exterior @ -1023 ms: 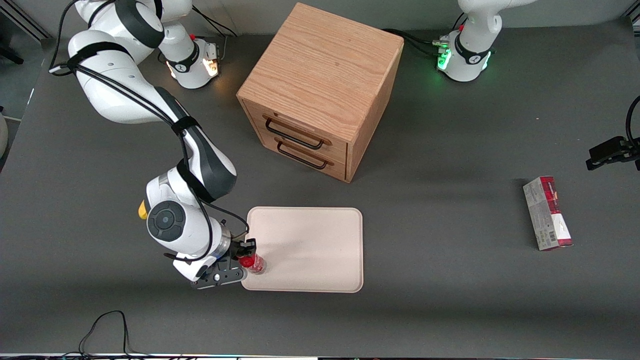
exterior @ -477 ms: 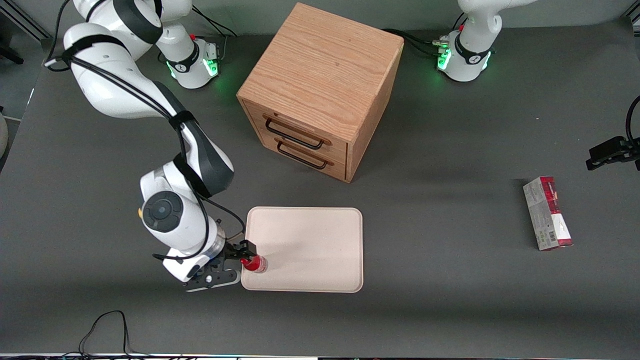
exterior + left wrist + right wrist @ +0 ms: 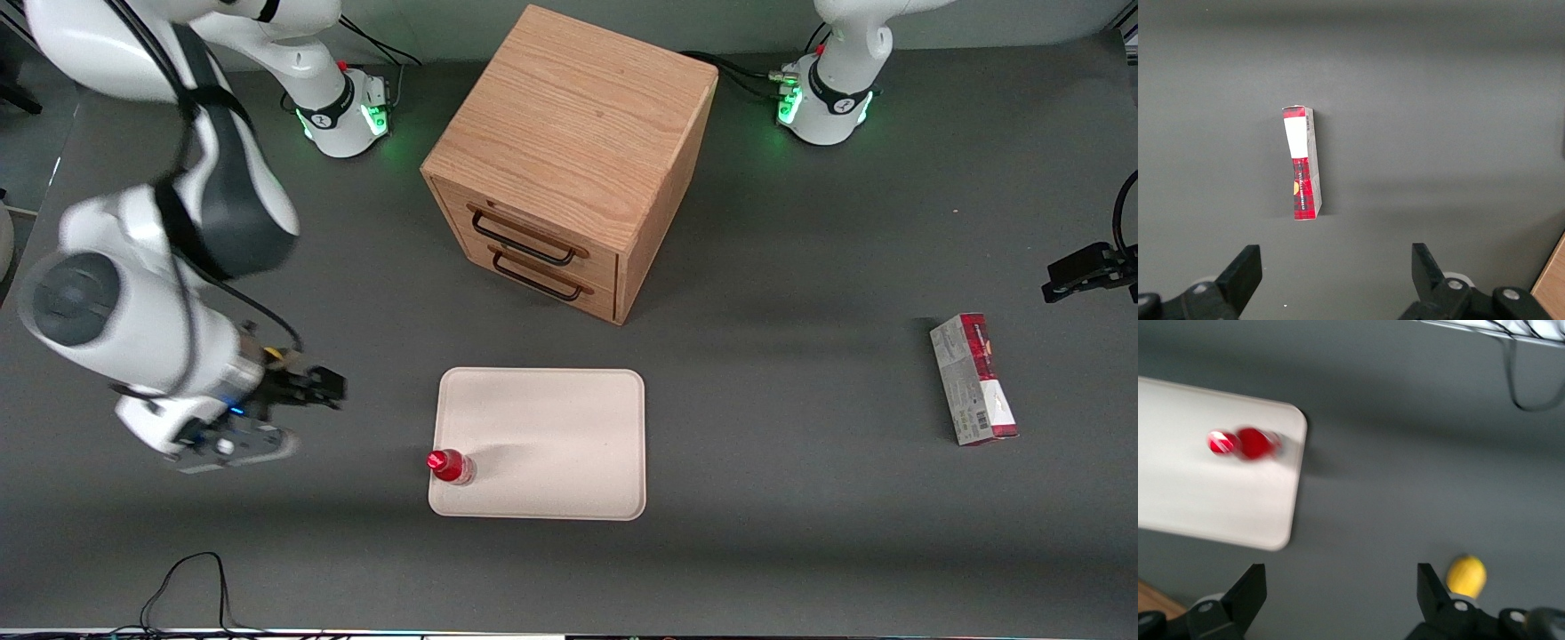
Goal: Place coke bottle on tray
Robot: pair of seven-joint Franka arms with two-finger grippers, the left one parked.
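Note:
The coke bottle (image 3: 449, 467) is small and red with a red cap. It stands upright on the cream tray (image 3: 551, 444), at the tray's corner nearest the front camera toward the working arm's end. It also shows in the right wrist view (image 3: 1248, 443) on the tray (image 3: 1198, 493). My right gripper (image 3: 327, 388) is open and empty. It hangs above the bare table, well apart from the bottle, toward the working arm's end; in the right wrist view (image 3: 1340, 575) grey table shows between its fingers.
A wooden drawer cabinet (image 3: 569, 151) stands farther from the front camera than the tray. A red-and-grey carton (image 3: 973, 380) lies toward the parked arm's end. A yellow lemon-shaped object (image 3: 1466, 575) lies on the table toward the working arm's end. A black cable (image 3: 191, 582) lies near the table's front edge.
My gripper has let go of the bottle, risen and moved away from the tray toward the working arm's end. The bottle stays standing on the tray.

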